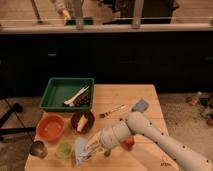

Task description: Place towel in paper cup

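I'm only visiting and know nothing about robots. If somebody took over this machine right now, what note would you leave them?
Tool: over the front of the wooden table, right against the towel. It has a grip on the towel.
Towel: pale and crumpled, held up off the table, just right of the green cup, which looks like the paper cup.
Done: the tool is at the towel.
Left: the towel is not in the cup yet. It needs to be carried a short way left and put inside.
Watch: the orange bowl and brown bowl sit close behind.
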Robot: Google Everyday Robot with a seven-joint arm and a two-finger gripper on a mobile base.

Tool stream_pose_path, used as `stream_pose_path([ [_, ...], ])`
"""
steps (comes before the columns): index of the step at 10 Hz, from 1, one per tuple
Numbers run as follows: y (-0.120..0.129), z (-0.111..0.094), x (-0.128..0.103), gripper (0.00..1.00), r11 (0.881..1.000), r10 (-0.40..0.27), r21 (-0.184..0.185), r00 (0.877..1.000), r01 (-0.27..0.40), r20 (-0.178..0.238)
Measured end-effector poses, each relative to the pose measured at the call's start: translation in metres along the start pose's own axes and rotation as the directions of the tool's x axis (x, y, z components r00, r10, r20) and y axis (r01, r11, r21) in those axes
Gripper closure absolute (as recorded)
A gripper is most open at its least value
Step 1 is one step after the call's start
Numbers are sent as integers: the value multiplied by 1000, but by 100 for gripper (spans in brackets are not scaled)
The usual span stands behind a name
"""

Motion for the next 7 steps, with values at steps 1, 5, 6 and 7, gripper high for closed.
stream_pose_path([
  [1, -4, 1, 0, 100, 1000, -8, -4, 1000, 8, 1],
  [5, -13, -5, -2, 100, 1000, -28, -14, 1000, 28, -8],
  [6, -11, -7, -3, 100, 1000, -23, -11, 1000, 23, -9],
  [7, -10, -10, -3, 97, 1000, -19, -9, 1000, 19, -12],
])
